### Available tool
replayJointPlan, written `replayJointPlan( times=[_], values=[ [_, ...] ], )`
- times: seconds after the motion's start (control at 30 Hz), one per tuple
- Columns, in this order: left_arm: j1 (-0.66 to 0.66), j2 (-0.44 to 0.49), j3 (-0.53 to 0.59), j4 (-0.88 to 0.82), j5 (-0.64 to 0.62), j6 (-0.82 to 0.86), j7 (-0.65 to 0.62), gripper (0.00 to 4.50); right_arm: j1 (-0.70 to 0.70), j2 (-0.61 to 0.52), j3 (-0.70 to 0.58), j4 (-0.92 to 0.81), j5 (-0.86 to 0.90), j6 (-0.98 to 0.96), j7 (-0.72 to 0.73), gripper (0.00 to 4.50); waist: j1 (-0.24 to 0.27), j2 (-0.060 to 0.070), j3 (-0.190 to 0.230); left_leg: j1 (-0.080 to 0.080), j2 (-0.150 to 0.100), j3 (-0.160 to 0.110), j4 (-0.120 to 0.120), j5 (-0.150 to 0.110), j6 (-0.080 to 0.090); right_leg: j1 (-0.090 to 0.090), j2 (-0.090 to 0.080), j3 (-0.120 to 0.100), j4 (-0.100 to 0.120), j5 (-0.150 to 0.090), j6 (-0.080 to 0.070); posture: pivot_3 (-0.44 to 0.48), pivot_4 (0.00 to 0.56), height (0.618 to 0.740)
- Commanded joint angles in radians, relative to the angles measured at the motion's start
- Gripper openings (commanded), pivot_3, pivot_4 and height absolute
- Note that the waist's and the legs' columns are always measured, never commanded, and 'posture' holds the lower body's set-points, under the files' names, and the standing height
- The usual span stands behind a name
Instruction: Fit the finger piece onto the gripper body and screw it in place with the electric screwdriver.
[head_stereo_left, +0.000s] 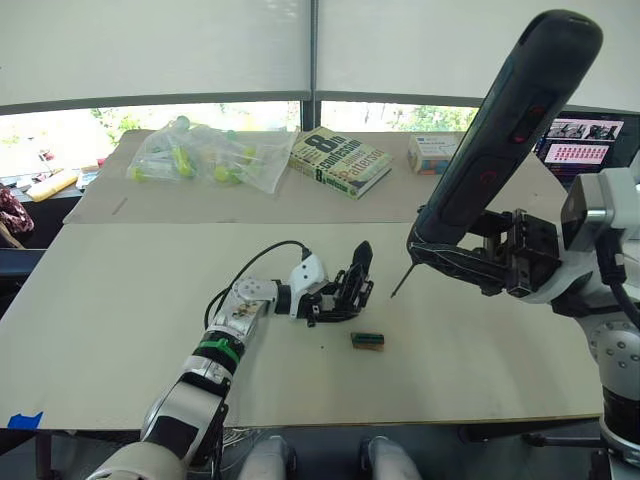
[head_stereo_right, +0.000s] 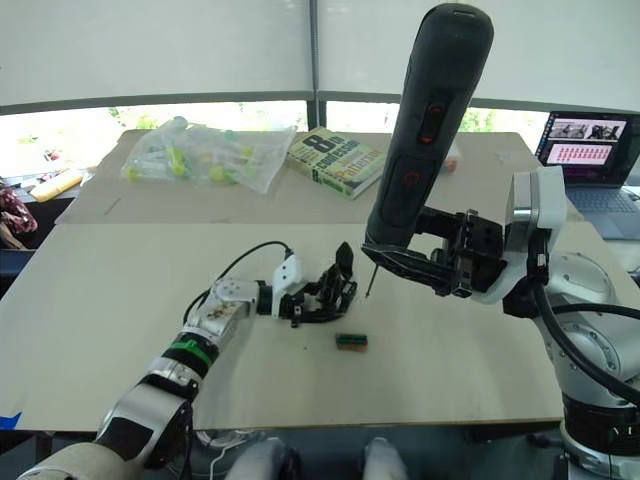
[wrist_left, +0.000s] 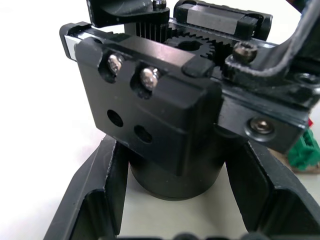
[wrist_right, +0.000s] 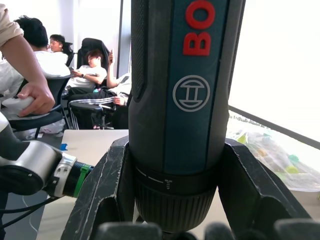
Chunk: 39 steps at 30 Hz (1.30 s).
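Right wrist view: electric screwdriver (wrist_right: 182, 110), red "BO" lettering.

We see a bright, daylit scene: light pours in through the window strip (head_stereo_left: 200, 125) behind the table (head_stereo_left: 120, 300), where the outdoors is blown out to near white. The pale tabletop reflects it evenly, and shadows under objects are faint and short. In the left wrist view the close black gripper body (wrist_left: 150, 115) is sharp in the middle but softens toward the edges, and the surface behind it washes out. In the right wrist view the electric screwdriver (wrist_right: 180, 100) is crisp, while the people behind look slightly soft, perhaps from focus.
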Motion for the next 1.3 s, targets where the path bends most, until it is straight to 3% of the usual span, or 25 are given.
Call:
replayJointPlan(
  times=[0.03,0.23,0.3,0.4,0.6,0.87,1.3],
  values=[
    [-0.039,-0.007,0.006,0.066,0.026,-0.068,-0.012,2.33,-0.006,-0.015,-0.05,-0.032,0.033,-0.005,0.002,1.94,0.0,0.0,0.0,0.0,0.0,0.0,0.0,0.0,0.0,0.0,0.0,0.0,0.0,0.0,0.0,0.0,0.15,0.74],
    [-0.035,-0.03,0.026,0.099,0.026,-0.073,0.0,2.33,0.009,-0.013,-0.054,-0.039,0.034,-0.006,0.002,1.94,0.005,0.0,0.0,0.0,0.0,0.0,0.001,0.0,0.0,0.0,0.0,0.0,0.0,0.0,0.0,0.0,0.15,0.74],
    [-0.028,-0.035,0.038,0.093,0.022,-0.07,0.008,3.36,0.01,-0.013,-0.054,-0.039,0.035,-0.006,0.001,1.94,0.004,0.0,0.0,0.0,0.0,0.0,0.001,0.0,0.0,0.0,0.0,0.0,0.0,0.0,0.0,0.0,0.15,0.74],
    [-0.011,-0.033,0.054,0.066,0.021,-0.068,0.044,4.49,0.01,-0.013,-0.052,-0.039,0.036,-0.005,0.001,1.94,0.002,0.0,0.0,0.0,0.0,0.0,0.001,0.0,0.0,0.0,0.0,0.0,0.0,0.0,0.001,0.0,0.15,0.74],
    [0.106,-0.017,0.077,-0.146,-0.023,-0.002,0.058,4.49,0.007,-0.016,-0.051,-0.03,0.037,-0.004,0.008,1.94,-0.004,0.0,0.0,0.0,0.001,0.0,0.001,0.0,0.0,0.0,0.0,0.0,0.001,0.0,0.001,0.0,0.15,0.74],
    [0.265,-0.026,0.048,-0.473,-0.01,0.185,0.185,4.49,0.002,-0.014,-0.046,-0.02,0.031,-0.004,0.018,1.94,0.002,0.0,0.0,0.0,0.001,-0.001,0.001,0.0,0.0,0.0,0.0,0.0,0.001,0.0,0.001,0.0,0.15,0.74],
    [0.281,-0.041,0.001,-0.452,0.042,0.233,0.308,4.49,-0.019,-0.013,-0.039,-0.015,0.032,0.004,0.02,1.94,-0.001,0.0,0.0,0.001,0.001,-0.001,0.001,0.0,0.0,0.001,0.0,0.0,0.001,0.0,0.001,0.0,0.15,0.74]
  ],
)
